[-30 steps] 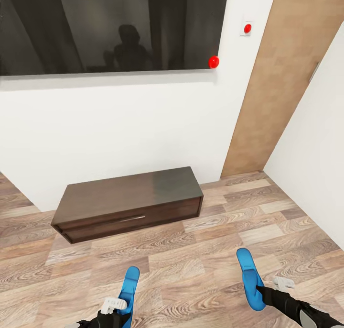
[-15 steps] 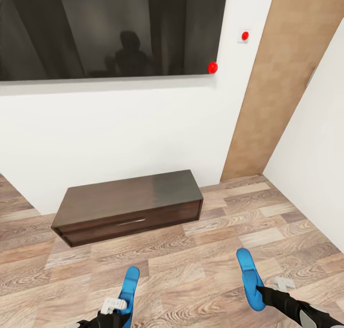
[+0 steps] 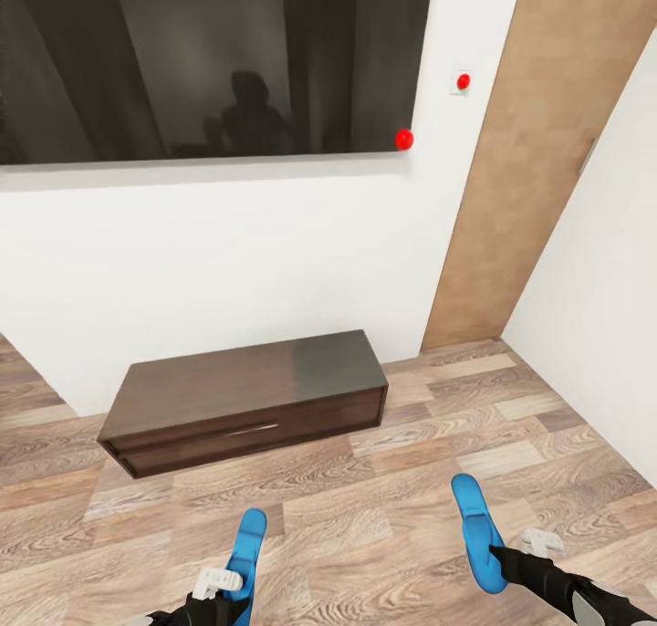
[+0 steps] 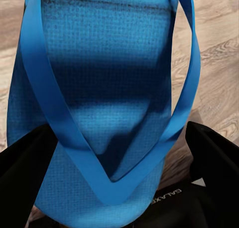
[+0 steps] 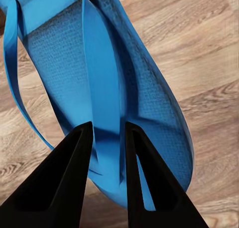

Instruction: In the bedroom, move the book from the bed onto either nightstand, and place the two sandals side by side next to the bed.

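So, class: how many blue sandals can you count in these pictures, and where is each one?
2. One sandal is held in the left gripper; the other sandal is held in the right gripper, both above the wood floor.

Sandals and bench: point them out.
Left sandal (image 3: 248, 539): head view, on its sole, held by the left gripper.
Right sandal (image 3: 474, 521): head view, on its sole, held by the right gripper.
Bench (image 3: 246, 384): head view, on its top.

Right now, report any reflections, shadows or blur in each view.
Head view: the dark wall screen reflects a dim figure, and the bench top shows a pale sheen. Left wrist view: a shadow band crosses the sandal, all sharp. Right wrist view: the other sandal is evenly lit and crisp.
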Controlling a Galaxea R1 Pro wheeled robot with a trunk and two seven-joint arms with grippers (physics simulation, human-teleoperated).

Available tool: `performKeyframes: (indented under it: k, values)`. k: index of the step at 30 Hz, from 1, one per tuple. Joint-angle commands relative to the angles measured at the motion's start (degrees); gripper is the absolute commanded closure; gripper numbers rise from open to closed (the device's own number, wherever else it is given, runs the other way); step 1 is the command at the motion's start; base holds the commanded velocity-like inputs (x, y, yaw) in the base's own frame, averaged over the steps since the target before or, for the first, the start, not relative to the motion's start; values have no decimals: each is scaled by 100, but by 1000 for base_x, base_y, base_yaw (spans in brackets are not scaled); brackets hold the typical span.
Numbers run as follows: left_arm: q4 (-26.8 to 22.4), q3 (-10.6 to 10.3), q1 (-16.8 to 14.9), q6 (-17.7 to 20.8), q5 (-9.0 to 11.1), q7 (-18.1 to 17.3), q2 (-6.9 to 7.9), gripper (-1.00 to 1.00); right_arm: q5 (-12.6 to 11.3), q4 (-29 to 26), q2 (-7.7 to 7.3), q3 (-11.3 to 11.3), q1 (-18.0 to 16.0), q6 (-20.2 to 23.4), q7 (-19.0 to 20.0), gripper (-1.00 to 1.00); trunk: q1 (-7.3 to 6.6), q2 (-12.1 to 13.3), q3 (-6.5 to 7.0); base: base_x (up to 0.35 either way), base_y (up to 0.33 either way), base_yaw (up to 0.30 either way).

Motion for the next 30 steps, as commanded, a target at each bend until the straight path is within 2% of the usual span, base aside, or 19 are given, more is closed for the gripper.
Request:
performKeyframes:
  k: [1,30]
  values:
    - [0,46,-4,-18,-61,-30,-3,100,-23,9,-2,-3,-4,-10,36,100,0,-3,5,0,0,0]
    - [0,46,-1,-16,-61,-30,-3,100,-23,9,-2,-3,-4,-11,39,100,0,-3,270,0,0,0]
